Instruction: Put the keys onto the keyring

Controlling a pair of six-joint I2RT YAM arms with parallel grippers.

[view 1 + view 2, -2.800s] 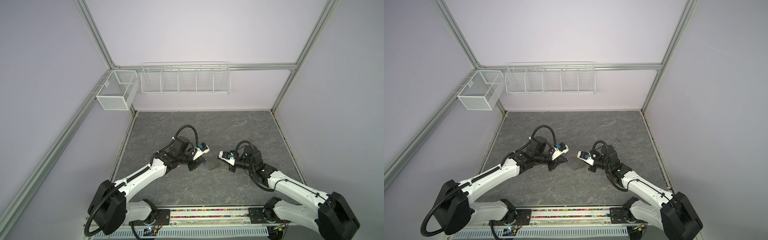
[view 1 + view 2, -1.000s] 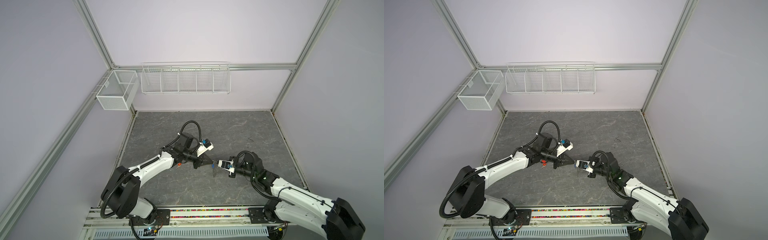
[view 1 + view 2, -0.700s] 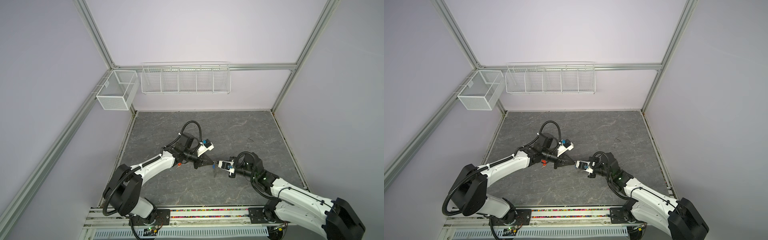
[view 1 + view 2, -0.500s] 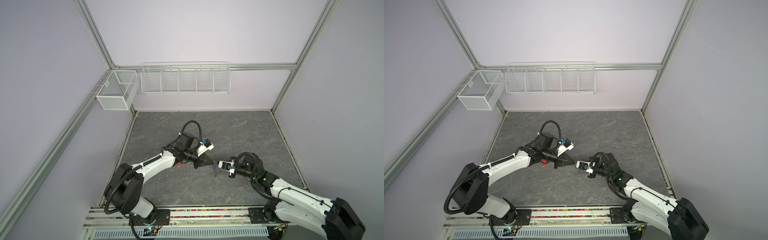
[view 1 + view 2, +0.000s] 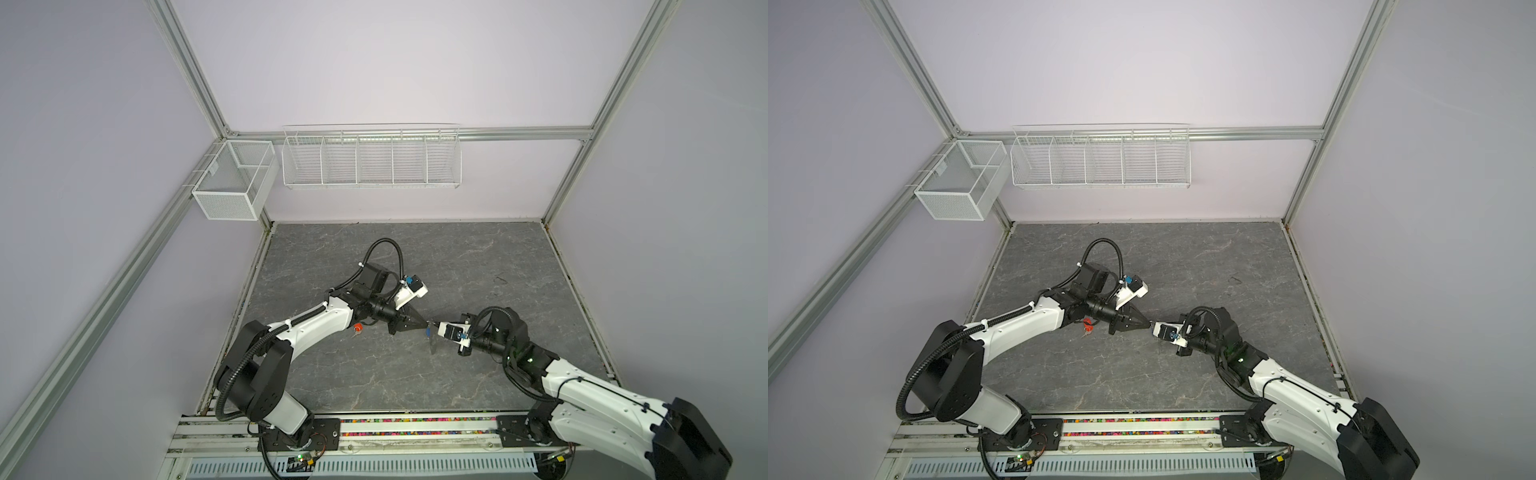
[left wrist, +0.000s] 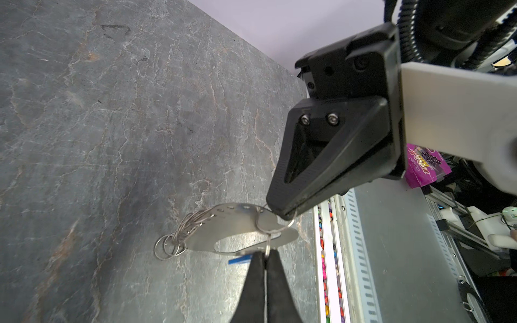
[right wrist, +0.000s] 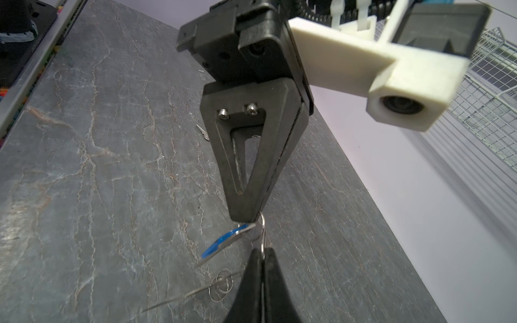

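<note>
Soft, even overhead light; faint shadows on the table; wrist views wide-angle-warped, left tool close and blurred.

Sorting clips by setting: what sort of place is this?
Probably a robot lab test cell: plain walls on an aluminium frame, left arm and right arm on a rail, a wire basket on the back wall.

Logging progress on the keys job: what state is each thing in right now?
left tool: shut on a small ring
right tool: shut on the same ring
keyring: off the table, hanging under the tools
blue key: dangling at that ring, off the table
orange-red key: lying loose on the table
</note>
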